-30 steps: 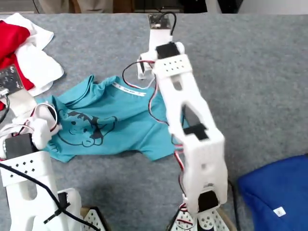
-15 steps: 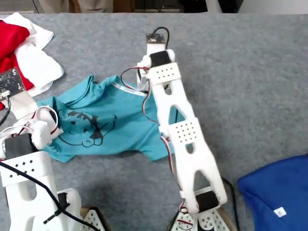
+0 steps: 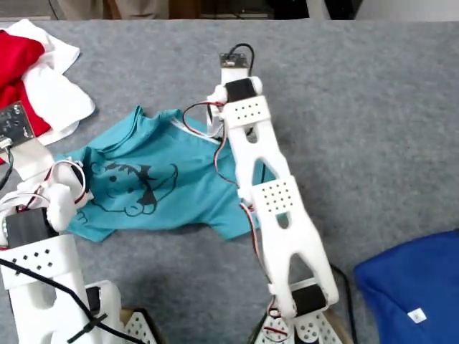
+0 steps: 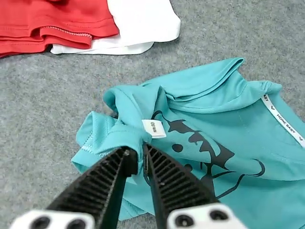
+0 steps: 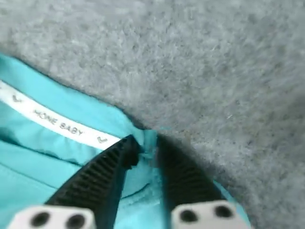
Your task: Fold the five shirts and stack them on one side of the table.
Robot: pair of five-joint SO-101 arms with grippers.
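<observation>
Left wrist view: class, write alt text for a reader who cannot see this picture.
The left gripper pinches a bunched edge of the teal shirt beside a small white tag. The shirt lies rumpled, print up, on the grey table; a red shirt lies on a white shirt farther off.
</observation>
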